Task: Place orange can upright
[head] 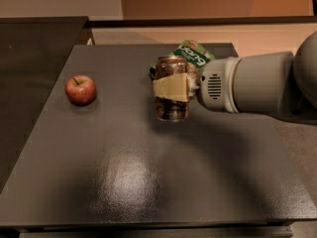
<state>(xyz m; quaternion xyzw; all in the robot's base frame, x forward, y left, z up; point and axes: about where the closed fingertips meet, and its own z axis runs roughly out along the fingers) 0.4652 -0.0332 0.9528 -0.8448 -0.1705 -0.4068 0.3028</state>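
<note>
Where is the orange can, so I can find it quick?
Find the big dark table, then follow the robot's arm reaching in from the picture's right. Its gripper is shut around the orange can, which is still tilted. It's a coppery-brown metal cylinder with a silver top, unlike the round red apple to the left or the green snack bag behind it.

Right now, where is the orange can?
The orange can is still tilted, centre of view, held by the tool from the right; green bag behind, apple left.
</note>
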